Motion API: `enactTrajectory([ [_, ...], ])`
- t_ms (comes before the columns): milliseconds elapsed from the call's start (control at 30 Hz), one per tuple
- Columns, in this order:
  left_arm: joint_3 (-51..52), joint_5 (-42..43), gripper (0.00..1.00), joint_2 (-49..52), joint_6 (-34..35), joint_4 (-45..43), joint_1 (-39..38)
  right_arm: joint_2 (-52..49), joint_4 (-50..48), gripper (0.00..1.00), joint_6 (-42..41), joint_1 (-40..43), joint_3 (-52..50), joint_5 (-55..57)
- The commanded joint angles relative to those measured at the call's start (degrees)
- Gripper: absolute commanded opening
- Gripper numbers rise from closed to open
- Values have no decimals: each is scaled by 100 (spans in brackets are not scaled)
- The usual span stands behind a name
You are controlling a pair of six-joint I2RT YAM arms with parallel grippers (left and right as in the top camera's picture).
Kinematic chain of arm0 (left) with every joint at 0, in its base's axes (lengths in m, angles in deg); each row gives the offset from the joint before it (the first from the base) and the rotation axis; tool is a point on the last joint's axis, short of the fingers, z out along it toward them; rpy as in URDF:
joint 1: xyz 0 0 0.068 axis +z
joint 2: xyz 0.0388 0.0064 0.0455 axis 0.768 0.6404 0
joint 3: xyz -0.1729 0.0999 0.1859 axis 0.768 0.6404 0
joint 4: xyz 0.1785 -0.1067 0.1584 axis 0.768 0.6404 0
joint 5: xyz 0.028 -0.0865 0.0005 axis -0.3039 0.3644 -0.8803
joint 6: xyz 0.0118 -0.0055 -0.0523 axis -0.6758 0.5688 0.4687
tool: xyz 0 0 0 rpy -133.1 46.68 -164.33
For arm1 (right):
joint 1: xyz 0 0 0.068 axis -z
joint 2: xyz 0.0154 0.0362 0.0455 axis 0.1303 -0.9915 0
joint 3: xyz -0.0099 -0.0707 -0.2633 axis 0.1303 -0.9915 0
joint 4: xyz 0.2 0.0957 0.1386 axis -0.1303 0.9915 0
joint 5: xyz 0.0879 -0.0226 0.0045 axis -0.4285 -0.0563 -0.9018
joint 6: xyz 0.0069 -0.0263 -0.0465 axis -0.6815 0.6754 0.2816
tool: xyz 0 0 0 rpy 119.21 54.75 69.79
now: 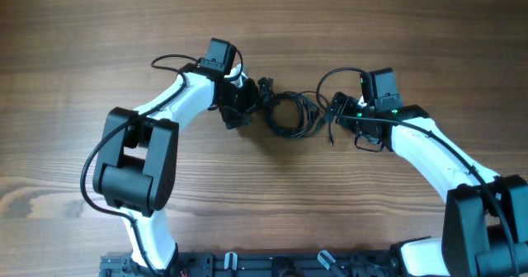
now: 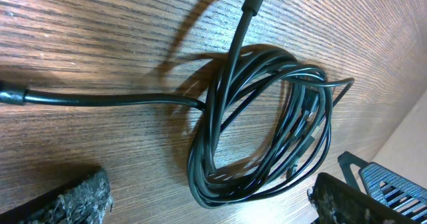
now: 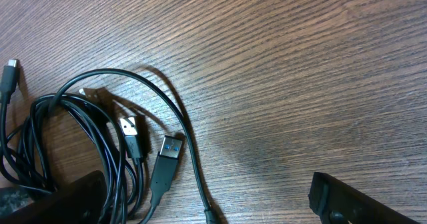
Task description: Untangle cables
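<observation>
The cables (image 1: 289,112) lie as one tangled coil of thin black wires on the wooden table, between my two arms. My left gripper (image 1: 257,102) is at the coil's left side and is open. In the left wrist view the coil (image 2: 260,131) fills the middle, and its near end lies between the padded fingers (image 2: 70,201) without touching them. My right gripper (image 1: 334,115) is open at the coil's right side. In the right wrist view a USB plug (image 3: 170,151) and loose strands (image 3: 80,137) lie by the left finger (image 3: 60,201); nothing is gripped.
A loose end of the coiled cable (image 2: 100,99) sticks out to the left of the coil in the left wrist view. A small plug end (image 3: 10,74) lies at the far left of the right wrist view. Bare wooden table (image 1: 272,203) surrounds the coil.
</observation>
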Motion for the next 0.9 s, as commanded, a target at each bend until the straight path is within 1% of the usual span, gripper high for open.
enactTrajectory([
  [0, 57, -400, 100, 66, -136, 57, 0, 105, -13, 100, 35, -9, 4, 59],
  [100, 57, -400, 100, 66, -136, 57, 0, 105, -13, 100, 35, -9, 4, 59],
  [133, 57, -400, 100, 66, -136, 57, 0, 105, -87, 100, -107, -9, 4, 57],
  [167, 57, -400, 100, 66, -136, 57, 0, 105, -208, 100, -374, -9, 4, 52],
  [200, 57, -400, 100, 66, -133, 57, 0, 105, -116, 100, -748, -9, 4, -17],
  [300, 57, -400, 100, 66, -133, 57, 0, 105, 568, 100, -693, -9, 4, -872],
  [333, 57, -400, 100, 66, -136, 57, 0, 105, 643, 100, -697, -9, 4, -957],
  [400, 57, -400, 100, 66, -133, 55, 0, 105, 496, 100, -697, -9, 4, -914],
  [433, 57, -400, 100, 66, -133, 52, 0, 105, 485, 94, -699, -9, 4, -916],
  [500, 57, -656, 100, 66, -133, -74, 0, 105, 603, 70, -483, -9, 4, -918],
  [533, 57, -885, 100, 66, -136, -70, -15, 105, 632, 49, -68, -9, 4, -920],
  [567, 57, -957, 100, 66, -138, -52, -33, 105, 638, 33, 295, -9, 4, -920],
  [600, 57, -1108, 100, 68, -136, -7, -55, 105, 638, 21, 643, -9, 4, -953],
  [633, 57, -1123, 24, 70, -190, 35, -70, 105, 634, 6, 1023, -9, 4, -1080],
  [667, 55, -1078, 4, 52, -293, 83, -61, 105, 584, 4, 1338, -9, 13, -1360],
  [700, 55, -949, 4, 2, -293, 125, 2, 107, 553, 4, 1753, -9, 92, -1808],
  [767, 44, -262, 4, -262, -291, 173, 271, 111, 737, 4, 2337, -9, 507, -2658],
  [800, 44, 232, 4, -520, -291, 175, 503, 111, 981, 5, 2343, -11, 802, -2820],
  [867, 46, 286, 4, -804, -293, 354, 713, 111, 1182, 7, 2455, -105, 1073, -2914],
])
